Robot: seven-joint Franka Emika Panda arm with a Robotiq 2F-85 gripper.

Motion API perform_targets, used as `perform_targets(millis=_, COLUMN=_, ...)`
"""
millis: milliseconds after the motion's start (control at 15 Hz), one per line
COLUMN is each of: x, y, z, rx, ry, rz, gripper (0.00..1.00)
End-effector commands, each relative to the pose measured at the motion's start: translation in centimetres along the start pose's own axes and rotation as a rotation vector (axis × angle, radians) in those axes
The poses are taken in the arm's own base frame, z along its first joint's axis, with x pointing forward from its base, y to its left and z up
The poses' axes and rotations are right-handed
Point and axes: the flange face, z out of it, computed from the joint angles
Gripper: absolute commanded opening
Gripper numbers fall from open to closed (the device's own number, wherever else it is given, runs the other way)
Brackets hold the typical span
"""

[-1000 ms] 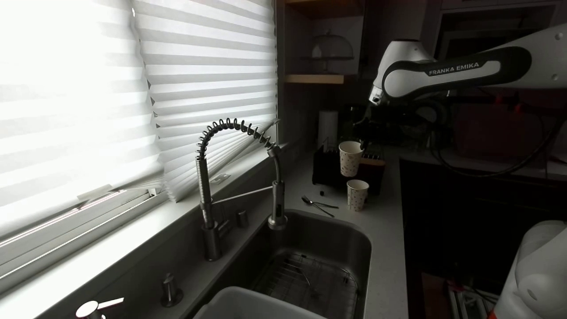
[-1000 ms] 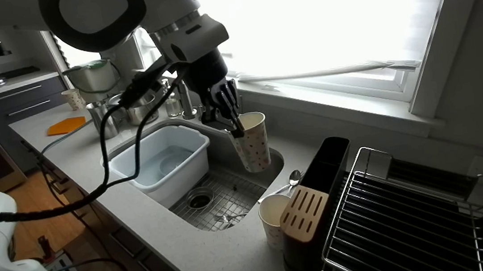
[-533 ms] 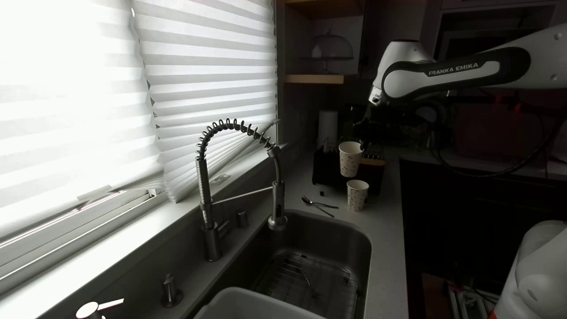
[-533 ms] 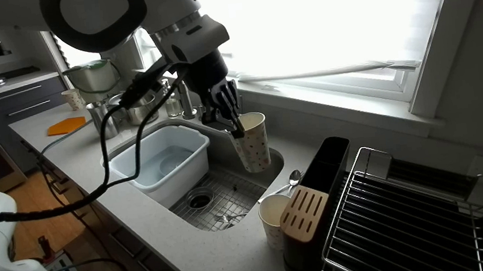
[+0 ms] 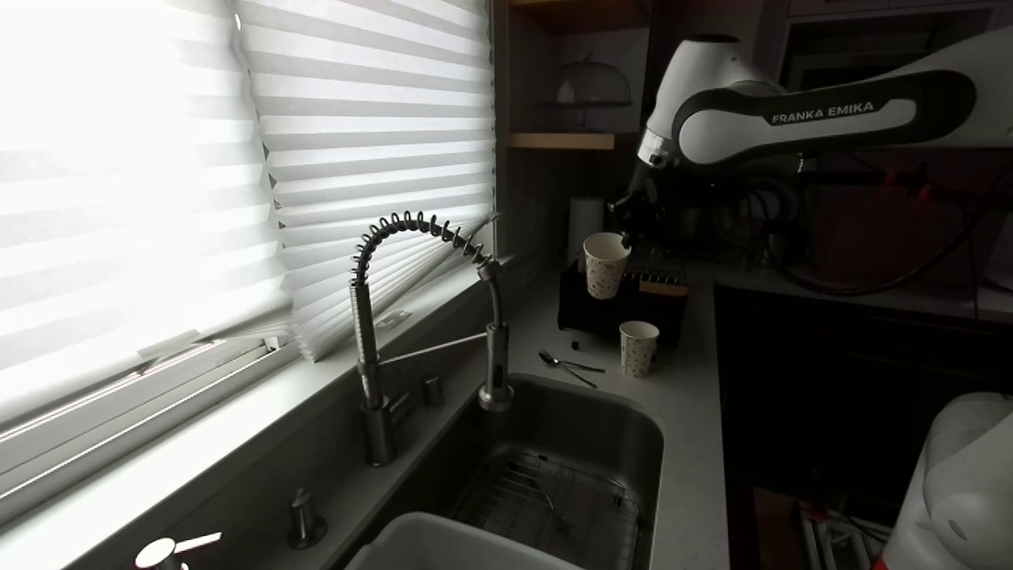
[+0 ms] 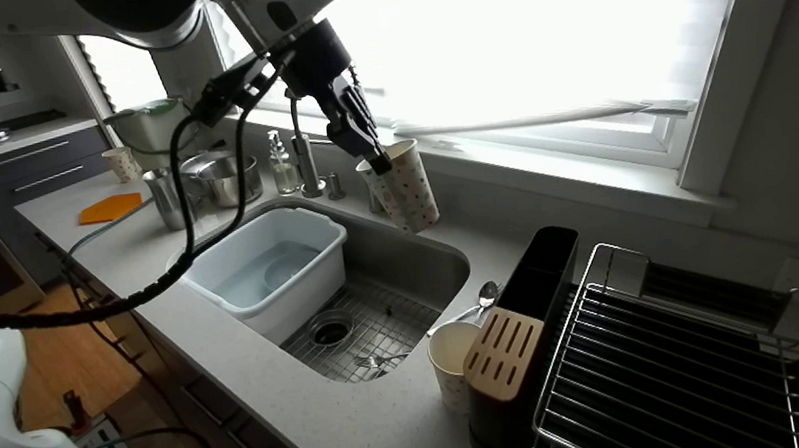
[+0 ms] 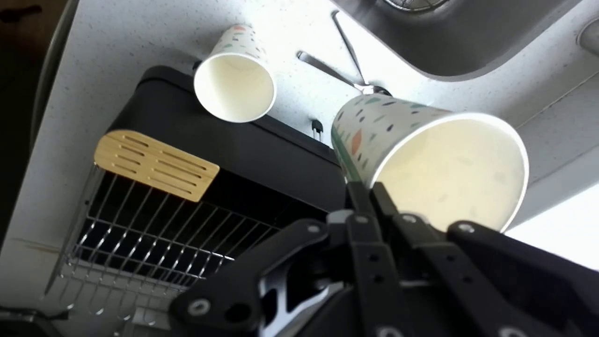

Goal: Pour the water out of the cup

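The Robotiq gripper (image 7: pixel 372 187) has its black fingers (image 7: pixel 359 201) drawn narrow, pinching the wall of a speckled paper cup (image 7: pixel 440 159) at the rim. In both exterior views that cup is held in the air, mouth upward and slightly tilted, apart from the stone-look counter (image 6: pixel 361 425). The wrist view looks into its pale interior, where faint blotches show; whether there is water in it cannot be told.

A second paper cup (image 6: pixel 451 363), patterned the same way, stands upright on the counter, just beside a black utensil caddy (image 6: pixel 547 271) with a slotted wooden lid (image 6: pixel 504 352) over one end. Next to the caddy is a wire dish rack (image 6: pixel 682 365). A spoon (image 6: pixel 487 292) and another piece of cutlery (image 5: pixel 586 367) lie together on the counter, near the end of the sink (image 6: pixel 403 262). Inside the sink a white plastic tub (image 6: pixel 308 308) takes up one end, while a metal grid (image 6: pixel 409 319) covers the floor of the other, around the drain (image 6: pixel 330 331), with a fork (image 6: pixel 372 362) lying on it. In an exterior view a spring-neck faucet (image 5: pixel 496 356) arches on the window side of the sink, in front of pleated shades (image 5: pixel 372 119)
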Motion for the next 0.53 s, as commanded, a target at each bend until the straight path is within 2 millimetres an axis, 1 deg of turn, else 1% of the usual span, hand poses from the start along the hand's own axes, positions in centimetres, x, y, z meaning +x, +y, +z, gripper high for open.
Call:
perform_targets(millis=0, x=-1.6, y=-2.7, z=-2.6, rx=-0.063, ry=0.093, rz=-0.155, gripper=0.01)
perform_targets(millis=267, x=-3.8, y=-5.7, z=-4.2, rx=-0.106, ry=0.215, rz=-0.311, gripper=0.01)
perform_targets(millis=467, x=-4.5, y=-7.2, z=-5.0, rx=-0.099, ry=0.292, rz=-0.37, gripper=0.01)
